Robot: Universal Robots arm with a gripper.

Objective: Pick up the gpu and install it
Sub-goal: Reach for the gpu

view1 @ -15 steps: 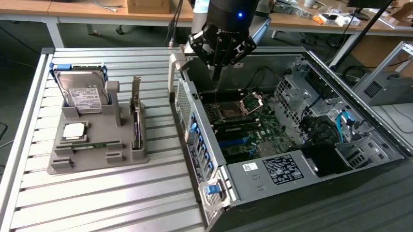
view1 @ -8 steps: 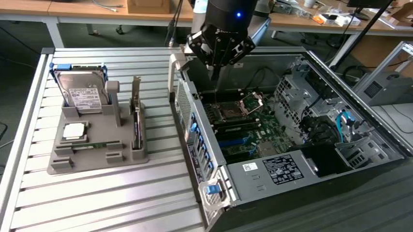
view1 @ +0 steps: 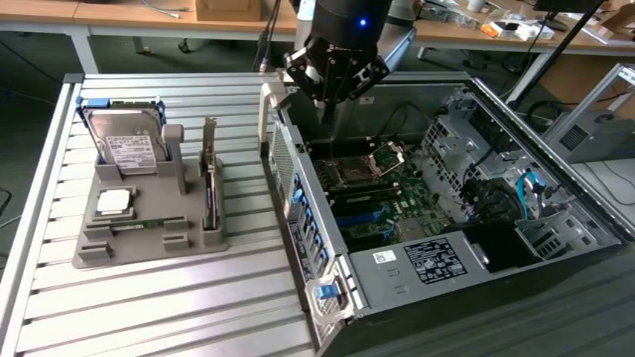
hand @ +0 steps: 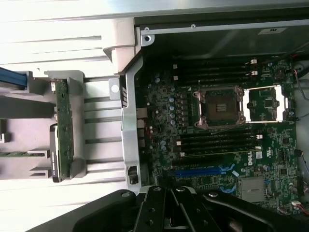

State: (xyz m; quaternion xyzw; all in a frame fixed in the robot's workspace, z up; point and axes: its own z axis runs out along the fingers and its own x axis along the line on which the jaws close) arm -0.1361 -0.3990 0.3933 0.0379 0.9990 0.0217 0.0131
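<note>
The gpu (view1: 210, 186) stands on edge in a slot of the grey parts holder (view1: 149, 249), its silvery bracket at the far end. From the wrist view the gpu (hand: 63, 130) is a thin green strip seen edge-on. My gripper (view1: 325, 104) hangs over the far part of the open computer case (view1: 451, 264), to the exterior view's right of the gpu and well apart from it. The black fingers (hand: 154, 208) lie together above the motherboard (hand: 217, 145), shut with nothing between them.
The holder also carries a silver hard drive in a blue frame (view1: 124, 141), a processor (view1: 114, 201) and a green memory stick (view1: 139, 223). The case's upright side wall (view1: 288, 186) stands between holder and motherboard. A blue expansion slot (hand: 203, 171) lies near the fingers.
</note>
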